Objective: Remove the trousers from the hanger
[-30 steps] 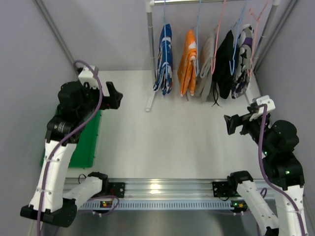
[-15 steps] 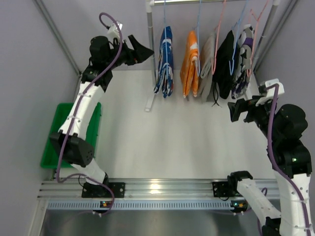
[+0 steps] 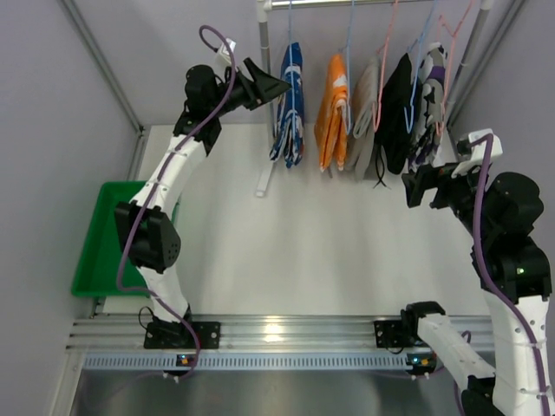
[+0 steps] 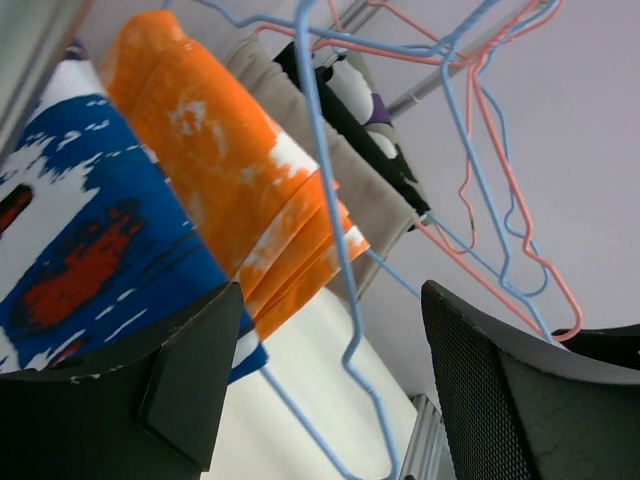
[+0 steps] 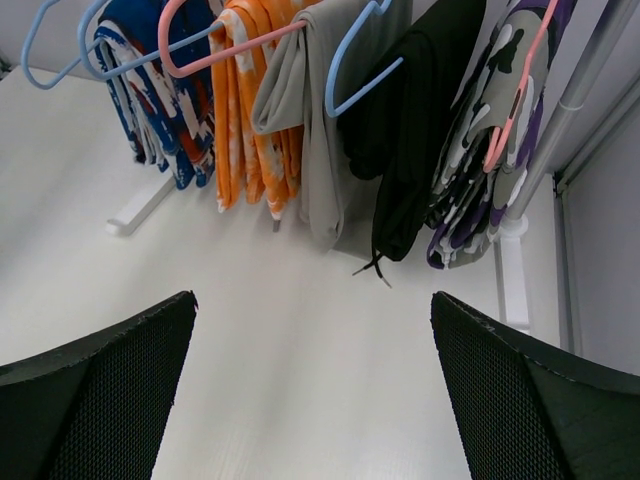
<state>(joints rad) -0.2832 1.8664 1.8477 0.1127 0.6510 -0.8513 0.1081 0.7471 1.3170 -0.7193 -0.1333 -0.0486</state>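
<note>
Left gripper (image 3: 276, 86), jaws spread wide and holding nothing, is raised beside the rack post (image 3: 265, 139), just short of the blue-and-white patterned trousers (image 3: 291, 104). Right gripper (image 3: 414, 186), fully open and empty, hovers lower at the far end of the rack. All garments hang folded over wire hangers on the rail (image 3: 321, 3), in this order from the left: patterned blue, orange trousers (image 3: 333, 113), grey trousers (image 3: 362, 121), then darker pieces. Probable hazards: the fingers may close on the blue wire hanger (image 4: 335, 230) rather than cloth, dragging it off the rail. Because the garments hang packed together, the orange pair may be pinched along with the blue. A sideways pull may also knock the post and set the row swinging. No brand, label or legible writing appears in any view.
</note>
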